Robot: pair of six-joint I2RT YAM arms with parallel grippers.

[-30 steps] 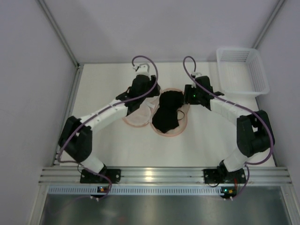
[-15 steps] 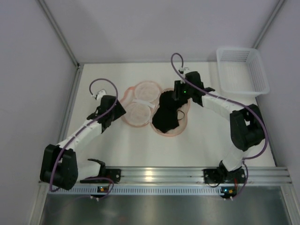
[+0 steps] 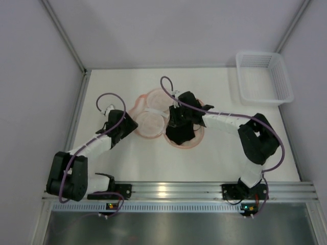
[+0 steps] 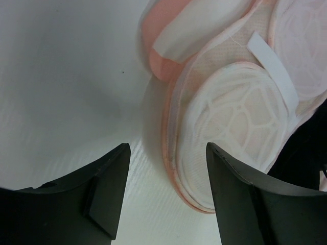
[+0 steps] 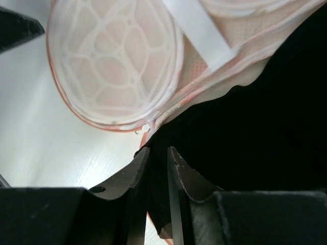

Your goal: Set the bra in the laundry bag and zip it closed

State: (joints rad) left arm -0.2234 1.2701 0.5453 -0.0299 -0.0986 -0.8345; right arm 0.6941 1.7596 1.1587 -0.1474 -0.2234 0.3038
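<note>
Here's the picture from above: the orange-pink laundry bag (image 3: pixel 150 122), a soft rounded pouch with a pink rim, lies spread open in the middle of the white table (image 3: pixel 112 92), its pale mesh halves facing up. The crumpled black bra (image 3: pixel 183 133) sits on the bag's right-hand part, touching it but heaped on top rather than tucked inside.

The right gripper (image 3: pixel 176 115) is down on the bra's far-left edge. On its wrist camera the right gripper (image 5: pixel 157 150) has its fingers drawn almost together, only a thin slit between them. The tips are right where the black fabric (image 5: pixel 245 127) meets the pink rim. Whether any cloth is pinched in that slit, I cannot tell. That spot makes sense: it is the seam the bra has to cross to get into a cup.

The left gripper (image 3: pixel 125 124) hangs just beside the bag's left edge. Its wrist view shows the left gripper (image 4: pixel 167 148) spread wide and gripping nothing, with the nearest pale half (image 4: pixel 235 112) and its white band (image 4: pixel 271 66) ahead. My read is that it stands ready to pin the pouch so it won't slide.

The bra isn't seated and the bag gapes open, so zipping looks a good way off. The white plastic mesh basket (image 3: pixel 264 76) sits well apart in the far-right corner.
</note>
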